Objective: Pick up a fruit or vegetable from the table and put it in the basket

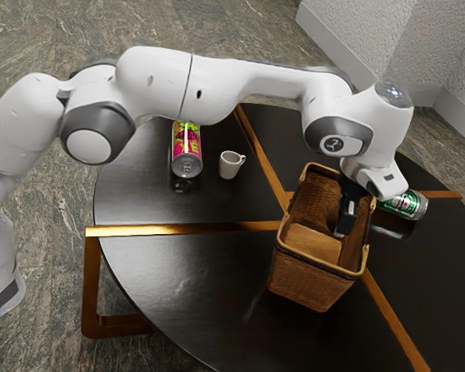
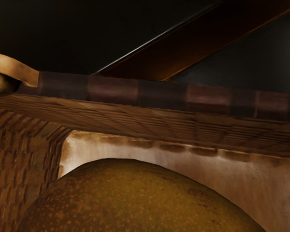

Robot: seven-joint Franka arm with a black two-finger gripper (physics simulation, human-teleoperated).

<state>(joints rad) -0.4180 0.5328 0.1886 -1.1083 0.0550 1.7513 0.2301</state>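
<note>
The gripper (image 1: 346,220) points down within the mouth of the brown wicker basket (image 1: 310,285), near its side toward the exterior view's right. How its jaws stand cannot be made out. In the wrist view a large yellow-brown, speckled fruit or vegetable (image 2: 140,198) lies close under the hand, with the woven basket wall (image 2: 19,164) and pale basket floor (image 2: 96,147) beyond it. Whether it is held or rests in the basket cannot be told.
A green can (image 1: 404,204) lies beside the basket, toward the exterior view's right. A white mug (image 1: 231,164) and a pink-green can (image 1: 187,151) stand toward its left. The basket's raised rim (image 1: 325,269) surrounds the hand's lower end; the round black table (image 1: 170,271) has brass-coloured strips.
</note>
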